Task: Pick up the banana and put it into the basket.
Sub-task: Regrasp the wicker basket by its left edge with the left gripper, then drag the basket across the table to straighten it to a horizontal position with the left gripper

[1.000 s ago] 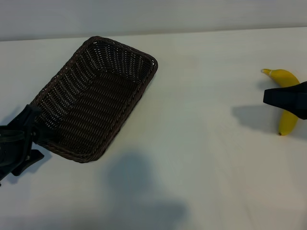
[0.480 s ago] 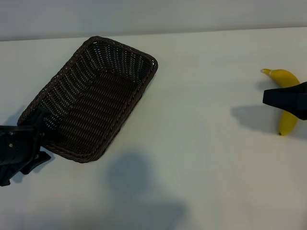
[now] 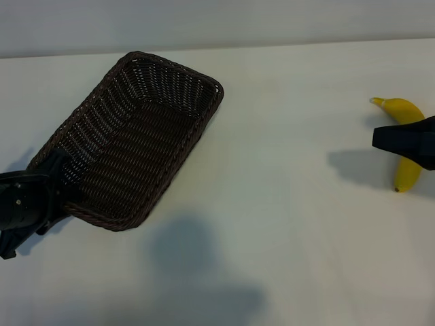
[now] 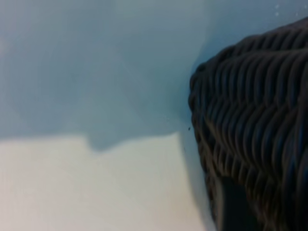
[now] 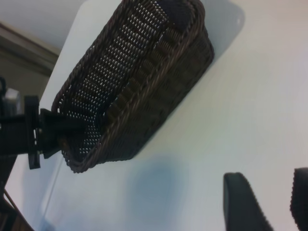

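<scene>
The dark brown wicker basket (image 3: pixel 170 64) lies on the white table at the left, and nothing is in it. My left gripper (image 3: pixel 58 190) is at its near left corner, with its fingers closed over the rim there. In the left wrist view the woven wall (image 4: pixel 260 106) fills one side, with one dark finger (image 4: pixel 236 207) against it. The yellow banana (image 3: pixel 402 109) lies at the far right. My right gripper (image 3: pixel 384 138) hovers above the banana's middle and hides that part. Its jaws (image 5: pixel 269 202) stand open with only bare table between them. The right wrist view also shows the basket (image 5: pixel 159 96) and the left gripper (image 5: pixel 62 130).
The white table runs wide and bare between basket and banana, crossed by soft arm shadows (image 3: pixel 197 265). A pale wall borders the table's far edge.
My left gripper has slid in against the basket's corner and its fingers have closed onto the rim. The right arm, the banana and the basket have stayed put.
</scene>
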Available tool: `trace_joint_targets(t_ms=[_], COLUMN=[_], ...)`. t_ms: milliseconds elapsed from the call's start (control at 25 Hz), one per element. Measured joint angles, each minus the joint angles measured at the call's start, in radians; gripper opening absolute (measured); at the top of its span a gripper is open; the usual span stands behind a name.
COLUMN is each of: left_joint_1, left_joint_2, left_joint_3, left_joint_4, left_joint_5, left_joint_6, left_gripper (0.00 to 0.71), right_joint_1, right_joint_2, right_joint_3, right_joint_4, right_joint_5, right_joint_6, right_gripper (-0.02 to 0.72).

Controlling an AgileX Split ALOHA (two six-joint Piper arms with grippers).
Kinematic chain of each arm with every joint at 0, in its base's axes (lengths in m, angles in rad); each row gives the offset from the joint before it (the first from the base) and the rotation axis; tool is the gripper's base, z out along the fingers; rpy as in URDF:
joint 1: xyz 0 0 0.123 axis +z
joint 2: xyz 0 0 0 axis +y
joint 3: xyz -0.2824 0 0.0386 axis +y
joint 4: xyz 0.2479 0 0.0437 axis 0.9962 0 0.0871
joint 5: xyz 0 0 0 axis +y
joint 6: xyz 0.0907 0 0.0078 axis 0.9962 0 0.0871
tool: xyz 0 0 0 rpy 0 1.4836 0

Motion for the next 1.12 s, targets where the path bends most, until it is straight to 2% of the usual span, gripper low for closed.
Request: trace_joint_targets(t_ms=[160,400,560,640,800,960,1120], left_joint_1=[0.0,0.0,0.0,0.0,0.0,0.0,0.0], left_joint_2=[0.0,0.001,0.001,0.001,0.009,0.034,0.128], left_joint_3=[0.0,0.0,-0.016,-0.05,-0.181,-0.311,-0.422], left_joint_4=[-0.001,0.001,0.001,0.011,0.026,0.049,0.121], left_joint_5=[-0.02,-0.032,-0.023,0.014,0.162,0.292,0.396], left_joint_6=[-0.007,-0.004,0.067,0.156,0.336,0.396,0.396], left_gripper=[0.163,0.16,0.16,0.16,0.16,0.16,0.16], right_joint_1=[0.0,0.0,0.0,0.0,0.0,0.0,0.0], right_joint_2=[0.0,0.0,0.0,0.0,0.0,0.0,0.0], right_joint_3=[0.0,0.0,0.0,0.0,0.0,0.0,0.0], right_joint_4=[0.0,0.0,0.0,0.0,0.0,0.001,0.001], right_joint_5=[0.0,0.001,0.001,0.001,0.001,0.001,0.001], right_joint_6=[0.0,0.0,0.0,0.0,0.0,0.0,0.006], right_gripper=[0.294,0.294,0.294,0.294,0.294,0.294,0.294])
